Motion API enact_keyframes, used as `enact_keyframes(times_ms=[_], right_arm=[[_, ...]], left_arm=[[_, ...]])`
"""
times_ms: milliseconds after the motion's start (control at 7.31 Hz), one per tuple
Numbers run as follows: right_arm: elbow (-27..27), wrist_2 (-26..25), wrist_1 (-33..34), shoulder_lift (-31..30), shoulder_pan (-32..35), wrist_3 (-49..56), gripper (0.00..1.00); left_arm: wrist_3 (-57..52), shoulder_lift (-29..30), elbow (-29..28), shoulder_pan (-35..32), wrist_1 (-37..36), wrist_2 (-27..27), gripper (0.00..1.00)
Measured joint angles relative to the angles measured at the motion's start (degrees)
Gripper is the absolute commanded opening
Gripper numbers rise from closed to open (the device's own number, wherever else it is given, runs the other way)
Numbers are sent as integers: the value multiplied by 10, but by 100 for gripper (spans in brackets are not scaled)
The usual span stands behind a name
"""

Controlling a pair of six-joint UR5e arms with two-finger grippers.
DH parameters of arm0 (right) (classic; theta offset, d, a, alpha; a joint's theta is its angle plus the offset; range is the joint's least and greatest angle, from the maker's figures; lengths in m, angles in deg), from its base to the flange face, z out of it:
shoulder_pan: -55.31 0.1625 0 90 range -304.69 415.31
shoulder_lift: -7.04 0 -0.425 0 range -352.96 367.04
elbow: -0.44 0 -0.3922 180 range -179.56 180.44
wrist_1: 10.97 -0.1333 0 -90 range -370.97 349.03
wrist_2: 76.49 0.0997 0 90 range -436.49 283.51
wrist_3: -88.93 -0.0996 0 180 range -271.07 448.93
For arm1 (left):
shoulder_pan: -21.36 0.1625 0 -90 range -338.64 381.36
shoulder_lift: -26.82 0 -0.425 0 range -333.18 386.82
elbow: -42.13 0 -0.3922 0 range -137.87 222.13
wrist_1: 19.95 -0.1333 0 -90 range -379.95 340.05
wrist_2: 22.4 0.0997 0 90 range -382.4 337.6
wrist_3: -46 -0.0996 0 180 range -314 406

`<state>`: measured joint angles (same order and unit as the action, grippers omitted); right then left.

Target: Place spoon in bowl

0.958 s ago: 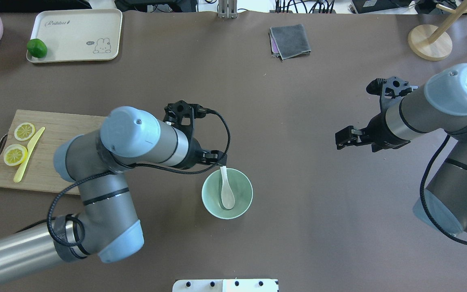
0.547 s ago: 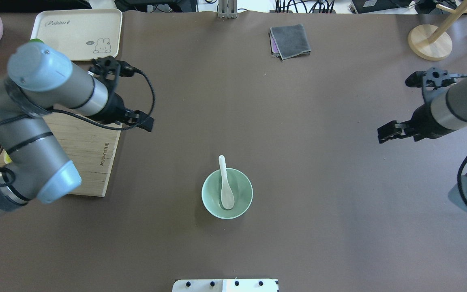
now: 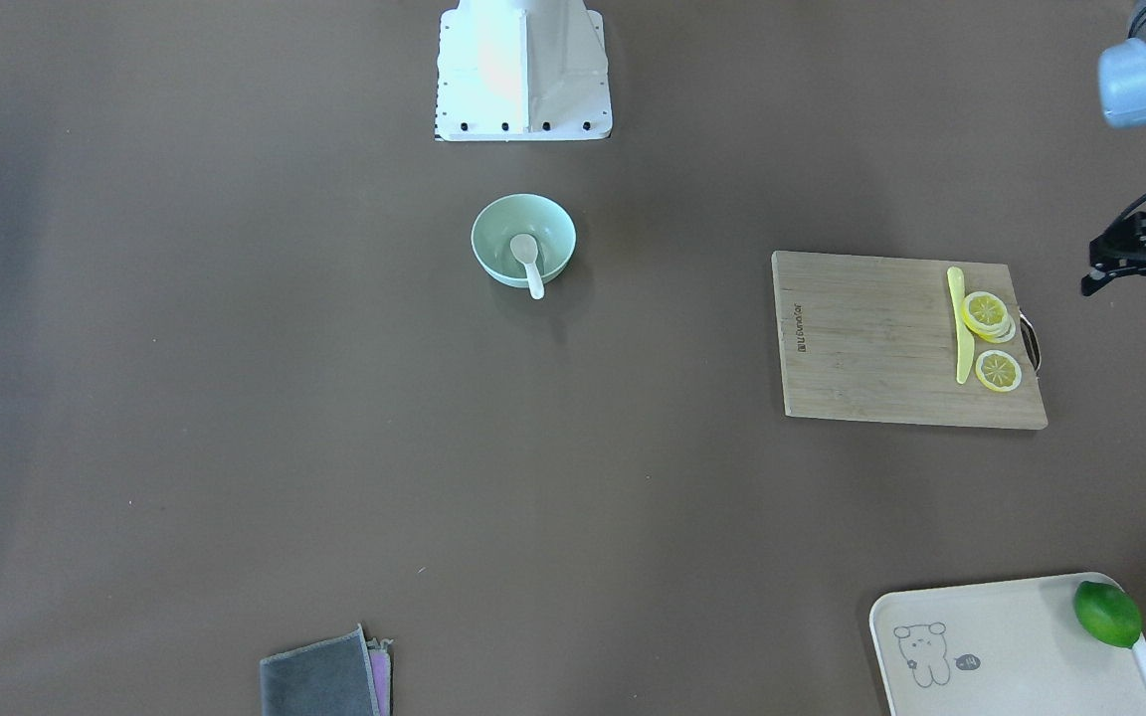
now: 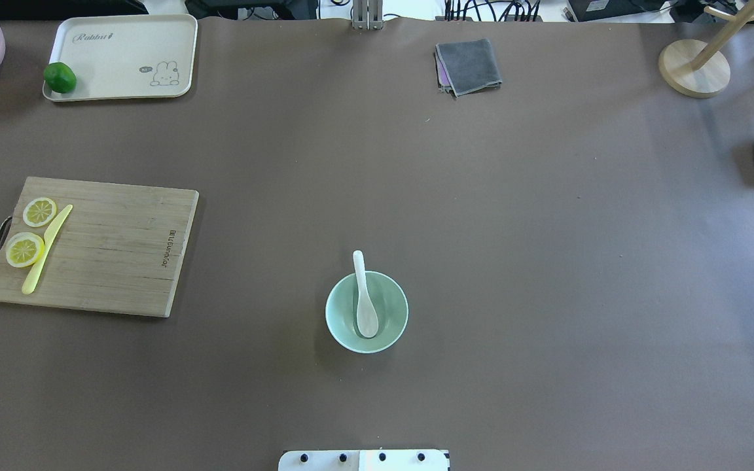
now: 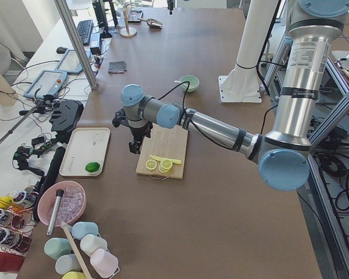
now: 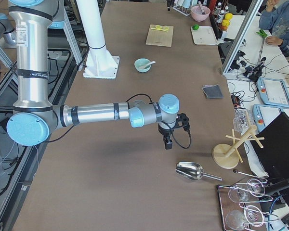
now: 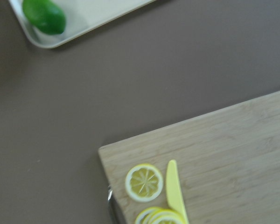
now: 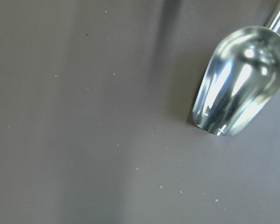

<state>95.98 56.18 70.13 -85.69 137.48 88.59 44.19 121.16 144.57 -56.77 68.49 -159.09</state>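
- Overhead exterior: finds the spoon [image 4: 364, 301] already in the bowl [image 4: 338, 327], scoop on the bottom, handle leaning out over the rim farther from the robot's base. Shows no arm. Reads as done, with nothing left to place.
- Exterior front-facing: confirms the same resting pose from the opposite side. Adds a sliver of the left arm [image 3: 1135, 75] at the edge, well apart from the bowl.
- Exterior left: puts the left gripper [image 5: 134, 145] at the cutting board [image 5: 174, 145] edge nearest the tray [image 5: 99, 139]. Cannot tell whether jaws stand apart or together.
- Exterior right: puts the right gripper [image 6: 168, 140] near a metal scoop [image 6: 189, 170], well apart from the bowl. Cannot tell its jaw state either.
- Wrist views: show no fingers, only lemon slices [image 7: 143, 182], knife, board, lime, tray and that scoop.
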Motion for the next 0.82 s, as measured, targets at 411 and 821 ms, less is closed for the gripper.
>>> enact_keyframes(times_ms=[411, 821], right_arm=[[-13, 3, 0, -2, 25, 22, 100], [-7, 3, -5, 0, 27, 23, 100]], left_arm=[[-19, -56, -15, -48, 14, -24, 98], [-20, -60, -35, -81, 14, 6, 98]])
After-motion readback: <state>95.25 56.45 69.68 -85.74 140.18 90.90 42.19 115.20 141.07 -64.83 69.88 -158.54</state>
